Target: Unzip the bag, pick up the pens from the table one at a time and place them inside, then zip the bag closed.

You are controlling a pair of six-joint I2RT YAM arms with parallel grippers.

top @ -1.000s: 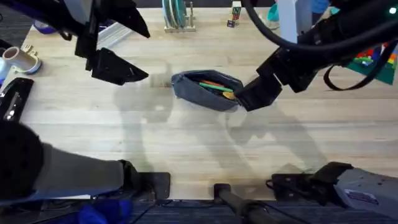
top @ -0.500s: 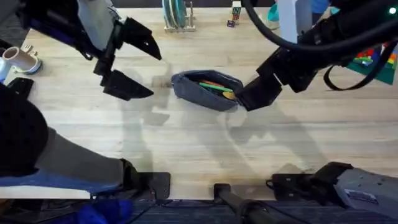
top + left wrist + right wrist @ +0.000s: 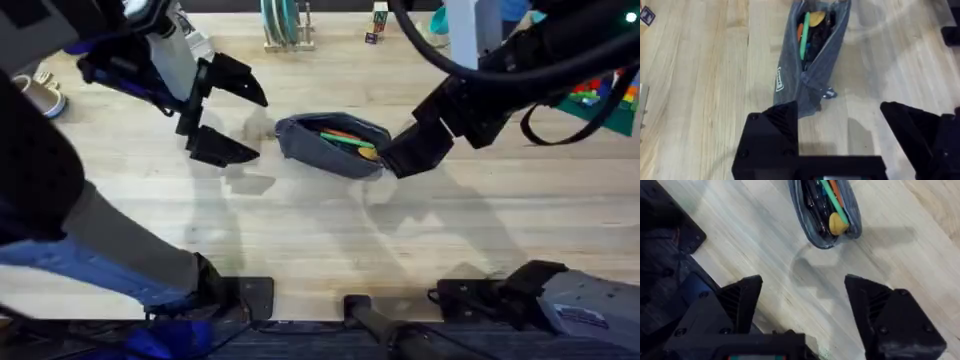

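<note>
Left wrist cam shows a label on the unzipped bag (image 3: 812, 65) w/ green and orange pens (image 3: 345, 137) inside; both end effectors, left (image 3: 228, 118) and right (image 3: 805, 307), spread, holding nothing.

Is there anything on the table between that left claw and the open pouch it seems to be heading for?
Nothing visible. Bare table lies between the open left gripper and the near end of the bag, which holds the pens.
</note>
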